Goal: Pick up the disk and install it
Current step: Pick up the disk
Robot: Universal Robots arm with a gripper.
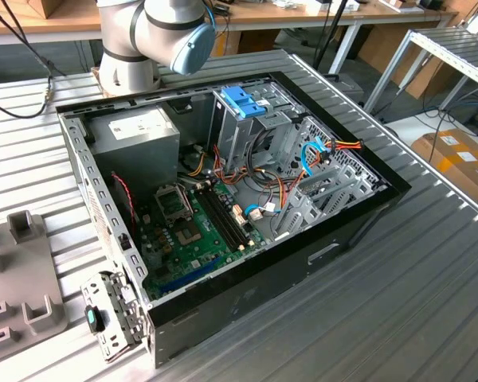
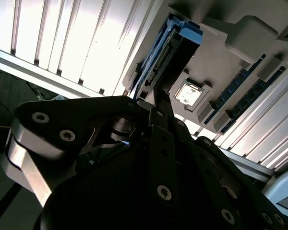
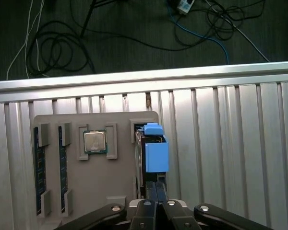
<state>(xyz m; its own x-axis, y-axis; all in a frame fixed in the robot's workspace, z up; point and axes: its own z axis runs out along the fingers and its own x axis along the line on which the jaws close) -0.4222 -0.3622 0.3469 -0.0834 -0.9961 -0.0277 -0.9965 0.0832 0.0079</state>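
Observation:
The disk [image 3: 156, 153] stands on its edge in a slot of a grey tray [image 3: 110, 191], its light-blue side rail facing up. In the second wrist view the disk [image 2: 170, 52] shows its dark casing and blue rail. My gripper [image 3: 156, 189] hangs just over the near end of the disk, its two dark fingers pressed together with nothing between them. The same gripper [image 2: 157, 96] reaches toward the disk's end in the second wrist view. In the exterior view the open computer case [image 1: 358, 219] lies on the metal table, with a blue-latched drive cage [image 1: 243, 102] inside.
The tray also holds a processor chip [image 3: 94, 142] and memory sticks [image 3: 38, 172]. Part of the tray [image 1: 16, 263] shows at the exterior view's left. Inside the case are a grey power supply [image 1: 135, 131], the motherboard [image 1: 195, 231] and loose cables [image 1: 319, 155]. Beyond the table edge [image 3: 144, 76] lie floor cables.

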